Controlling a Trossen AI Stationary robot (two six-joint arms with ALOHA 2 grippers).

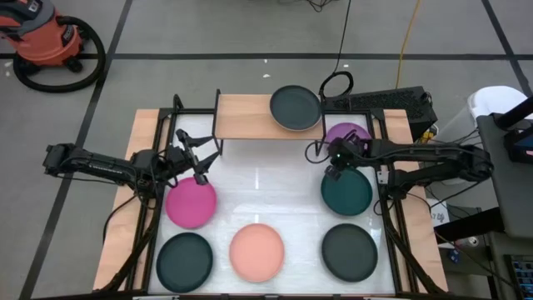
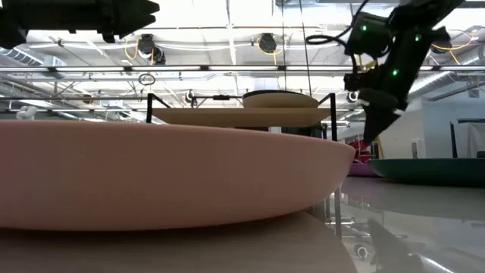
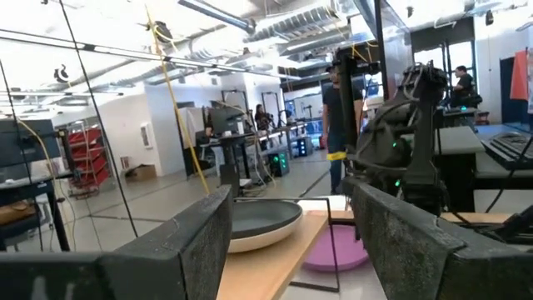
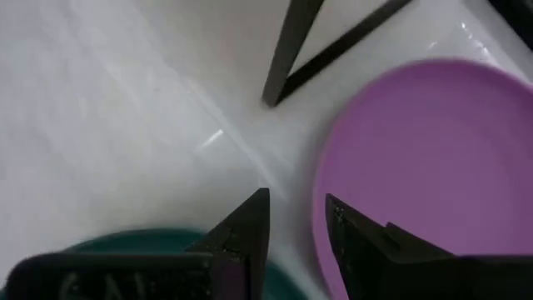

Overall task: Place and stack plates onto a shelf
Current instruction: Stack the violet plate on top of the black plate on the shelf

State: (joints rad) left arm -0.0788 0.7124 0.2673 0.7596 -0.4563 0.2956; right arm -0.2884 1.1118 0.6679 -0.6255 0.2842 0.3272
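The light-wood shelf [image 1: 246,117] stands at the table's far side with a dark plate [image 1: 296,108] resting flat on its right end. On the table lie a purple plate [image 1: 350,132], a teal plate [image 1: 350,193], a charcoal plate [image 1: 350,252], a salmon plate [image 1: 256,252], a dark plate [image 1: 185,262] and a magenta plate [image 1: 191,204]. My right gripper [image 4: 297,212] points down between the purple plate [image 4: 416,167] and the teal plate [image 4: 141,242]. It is open, with the purple plate's near rim below its fingers; they do not touch it. My left gripper [image 1: 204,160] is open and empty above the magenta plate's far edge.
The shelf's black legs [image 4: 287,50] stand close beside the purple plate. In the low view the salmon plate [image 2: 151,174] fills the foreground. Wooden side boards [image 1: 141,167] border the white tabletop. Bare tabletop shows in the middle [image 1: 266,187]. People stand in the room beyond.
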